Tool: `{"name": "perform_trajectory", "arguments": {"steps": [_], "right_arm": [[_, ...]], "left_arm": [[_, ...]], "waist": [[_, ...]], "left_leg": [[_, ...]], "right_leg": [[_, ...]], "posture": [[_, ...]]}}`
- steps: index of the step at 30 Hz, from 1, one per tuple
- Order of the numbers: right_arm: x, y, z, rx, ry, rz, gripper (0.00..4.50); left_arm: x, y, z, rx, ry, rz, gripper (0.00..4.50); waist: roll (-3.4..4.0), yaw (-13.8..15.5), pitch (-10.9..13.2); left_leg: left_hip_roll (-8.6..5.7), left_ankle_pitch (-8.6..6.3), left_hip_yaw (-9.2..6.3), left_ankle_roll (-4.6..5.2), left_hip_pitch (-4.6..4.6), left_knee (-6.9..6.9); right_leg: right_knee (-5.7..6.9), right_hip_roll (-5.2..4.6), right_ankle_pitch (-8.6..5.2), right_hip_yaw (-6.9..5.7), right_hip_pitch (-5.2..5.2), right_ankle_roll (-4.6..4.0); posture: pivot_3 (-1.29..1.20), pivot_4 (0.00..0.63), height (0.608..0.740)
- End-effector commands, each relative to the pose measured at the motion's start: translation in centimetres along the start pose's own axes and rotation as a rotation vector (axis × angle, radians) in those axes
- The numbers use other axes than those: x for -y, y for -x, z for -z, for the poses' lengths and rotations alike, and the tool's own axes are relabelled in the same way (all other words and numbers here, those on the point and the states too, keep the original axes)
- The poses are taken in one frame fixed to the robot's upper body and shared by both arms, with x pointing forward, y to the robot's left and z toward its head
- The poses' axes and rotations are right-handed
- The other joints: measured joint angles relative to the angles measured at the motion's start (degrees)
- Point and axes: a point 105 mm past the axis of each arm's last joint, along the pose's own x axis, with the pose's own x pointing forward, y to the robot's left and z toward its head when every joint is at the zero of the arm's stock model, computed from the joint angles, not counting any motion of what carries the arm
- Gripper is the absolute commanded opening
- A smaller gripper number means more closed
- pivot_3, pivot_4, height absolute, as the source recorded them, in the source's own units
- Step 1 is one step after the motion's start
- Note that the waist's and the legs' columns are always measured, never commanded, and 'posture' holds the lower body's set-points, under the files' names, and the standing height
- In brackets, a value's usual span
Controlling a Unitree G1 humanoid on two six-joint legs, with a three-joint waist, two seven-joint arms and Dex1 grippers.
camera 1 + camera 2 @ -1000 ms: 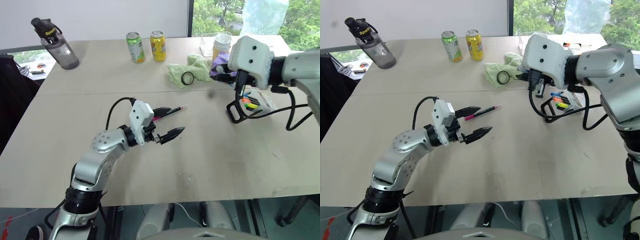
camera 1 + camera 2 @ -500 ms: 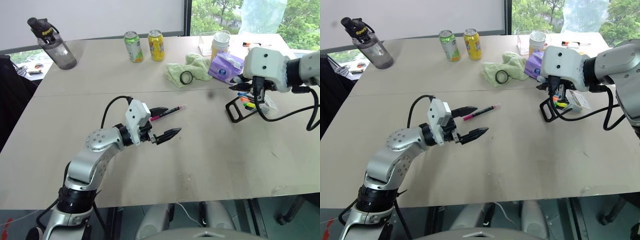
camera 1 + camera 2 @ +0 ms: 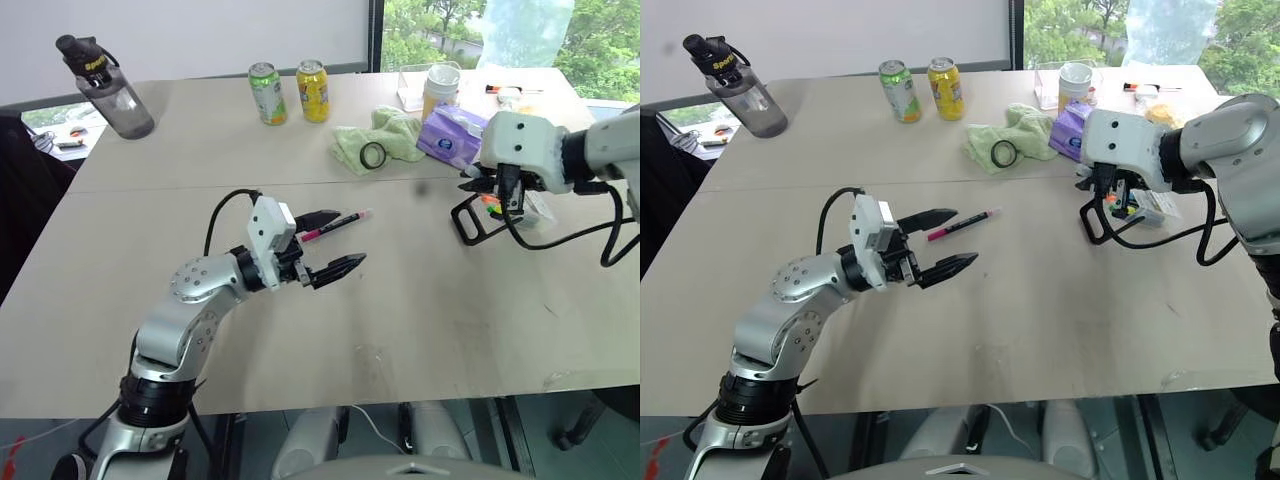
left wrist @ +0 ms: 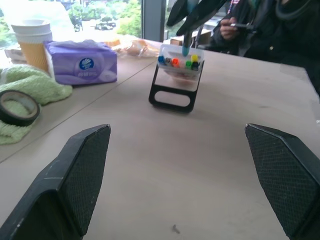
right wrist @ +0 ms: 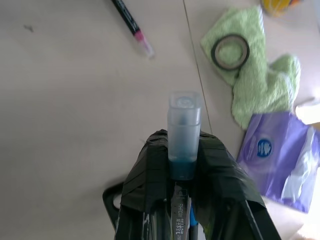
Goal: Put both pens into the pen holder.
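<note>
Black fingers of the right gripper [image 5: 184, 165] are clenched on the blue-ended pen [image 5: 183, 131], its pale blue cap sticking out past the fingertips. That gripper hangs right over the pen holder [image 4: 179, 75], which sits on the beige table [image 3: 420, 300] at about three o'clock from the table's middle, its black wire frame [image 3: 472, 222] standing in front of it. From the left wrist view the pen's blue tip hangs at the holder's mouth, among the coloured marker caps inside. The pink-ended pen [image 3: 338, 223] lies flat on the table near the centre, its pink cap pointing towards two o'clock. The left gripper [image 3: 335, 243] hovers just beside it, fingers spread wide with nothing in them; one finger reaches beside the pen's bright pink end. A purple tissue pack [image 3: 452, 134] and a green cloth [image 3: 385, 138] with a tape roll [image 3: 375, 155] on it lie at about one o'clock.
</note>
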Motion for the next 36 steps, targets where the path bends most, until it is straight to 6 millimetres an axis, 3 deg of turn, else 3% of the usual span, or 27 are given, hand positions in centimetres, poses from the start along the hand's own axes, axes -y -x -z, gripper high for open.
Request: {"name": "perform_trajectory", "arguments": {"steps": [1, 9, 15, 18, 19, 25, 27, 31, 33, 36], "right_arm": [[0.5, 0.0, -0.2, 0.006, 0.025, 0.028, 0.05], [0.7, -1.2, 1.2, -0.039, 0.049, 0.025, 0.05], [0.9, -1.3, 2.6, -0.087, 0.049, 0.030, 2.81], [2.1, -1.2, 2.8, -0.090, 0.035, 0.105, 4.27], [2.4, -1.1, 2.6, -0.084, 0.030, 0.119, 4.44], [2.1, -0.8, -0.9, 0.101, -0.036, 0.090, 4.44], [1.2, -0.7, -2.1, 0.176, -0.085, 0.050, 4.44], [-2.4, -0.1, -5.1, 0.412, -0.196, -0.097, 4.44], [-3.6, 0.1, -5.3, 0.432, -0.244, -0.131, 4.44], [-6.2, -0.1, -4.0, 0.399, -0.344, -0.204, 4.44]], "left_arm": [[0.4, 0.2, -1.7, 0.059, -0.060, 0.018, 4.42], [0.6, 0.1, -1.9, 0.064, -0.052, 0.039, 4.42], [0.5, 0.2, -1.8, 0.055, -0.062, 0.032, 4.50], [0.4, 0.2, -1.8, 0.054, -0.062, 0.029, 4.50], [0.4, 0.2, -1.8, 0.054, -0.062, 0.027, 4.50], [-0.6, 0.2, -1.5, 0.045, -0.060, -0.037, 4.50], [-1.4, 0.3, -1.0, 0.016, -0.068, -0.094, 4.50], [-4.3, 1.7, 1.2, -0.123, -0.112, -0.266, 4.50], [-4.8, 2.3, 1.6, -0.154, -0.129, -0.288, 4.50], [-5.9, 3.1, 2.1, -0.199, -0.149, -0.327, 4.50]], "waist": [[0.00, -0.05, 0.00], [0.00, -0.01, 0.00], [0.00, -0.04, 0.00], [0.00, -0.07, 0.00], [0.00, -0.10, 0.00], [0.00, -0.12, 0.00], [0.00, -0.11, 0.00], [-0.04, 0.04, -0.04], [-0.04, 0.04, -0.04], [-0.06, 0.31, -0.05]], "left_leg": [[0.00, 0.00, 0.00, 0.00, 0.00, 0.01], [0.00, 0.00, 0.00, 0.00, -0.01, 0.08], [0.00, 0.00, 0.01, 0.00, -0.01, 0.09], [0.00, 0.00, 0.01, 0.00, -0.01, 0.10], [0.00, 0.00, 0.02, 0.00, -0.01, 0.10], [0.00, 0.00, 0.02, 0.00, -0.01, 0.13], [0.00, 0.00, 0.02, 0.00, -0.01, 0.14], [0.00, 0.00, -0.03, 0.00, -0.01, 0.14], [0.00, 0.00, -0.06, 0.00, -0.02, 0.15], [-0.02, 0.00, -0.06, 0.00, -0.05, 0.18]], "right_leg": [[0.02, 0.00, 0.00, 0.00, 0.00, 0.00], [0.03, 0.01, 0.02, 0.00, 0.01, 0.02], [0.03, 0.01, 0.02, 0.00, 0.01, 0.02], [0.05, 0.01, 0.02, 0.01, 0.00, 0.02], [0.06, 0.01, 0.02, 0.01, 0.00, 0.02], [0.08, 0.01, 0.02, 0.02, 0.00, 0.02], [0.08, 0.01, 0.02, 0.02, 0.00, 0.02], [0.08, 0.01, 0.02, -0.01, 0.02, 0.02], [0.11, 0.01, 0.03, -0.04, 0.02, 0.02], [0.10, 0.00, 0.04, -0.03, 0.02, 0.04]], "posture": [[0.00, 0.150, 0.740], [0.00, 0.150, 0.740], [0.00, 0.150, 0.740], [0.00, 0.150, 0.740], [0.00, 0.150, 0.740], [0.00, 0.150, 0.740], [0.00, 0.150, 0.740], [0.00, 0.150, 0.740], [0.00, 0.150, 0.740], [0.00, 0.150, 0.740]]}}
